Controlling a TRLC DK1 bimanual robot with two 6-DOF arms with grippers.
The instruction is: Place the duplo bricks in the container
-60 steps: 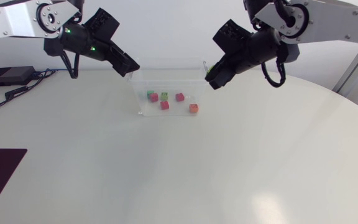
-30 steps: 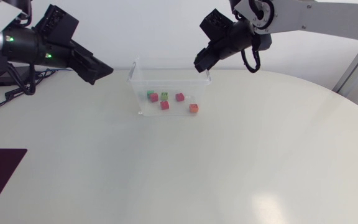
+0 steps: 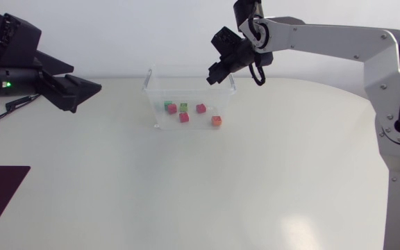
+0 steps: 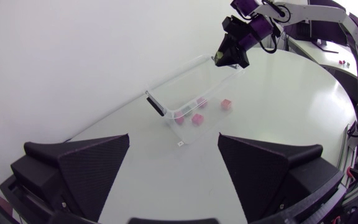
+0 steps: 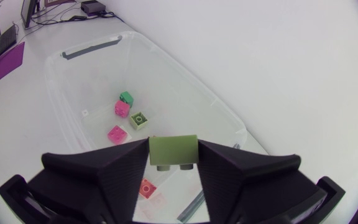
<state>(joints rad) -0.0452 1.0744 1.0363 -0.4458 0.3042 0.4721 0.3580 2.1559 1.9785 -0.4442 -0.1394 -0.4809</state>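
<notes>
Right wrist view: green duplo brick (image 5: 173,151) clamped from two sides between the narrow-set fingers of the right gripper (image 3: 212,76), held in the air above the clear container (image 3: 149,87). Head view places this gripper over the container's far right corner, close to the rim rather than over the middle. On the container floor lie six bricks (image 5: 138,120): two green, three pink, one orange-red, loosely grouped. Well to the left of the container hangs the left gripper (image 4: 173,146), fingers spread wide and empty, above the table (image 3: 255,180). Likely hazards: a release this near the rim could let the brick strike the wall edge and tumble outside; a drop from this height could bounce it off the floor or off a brick below; a descent could catch a finger on the rim and shove the light container
</notes>
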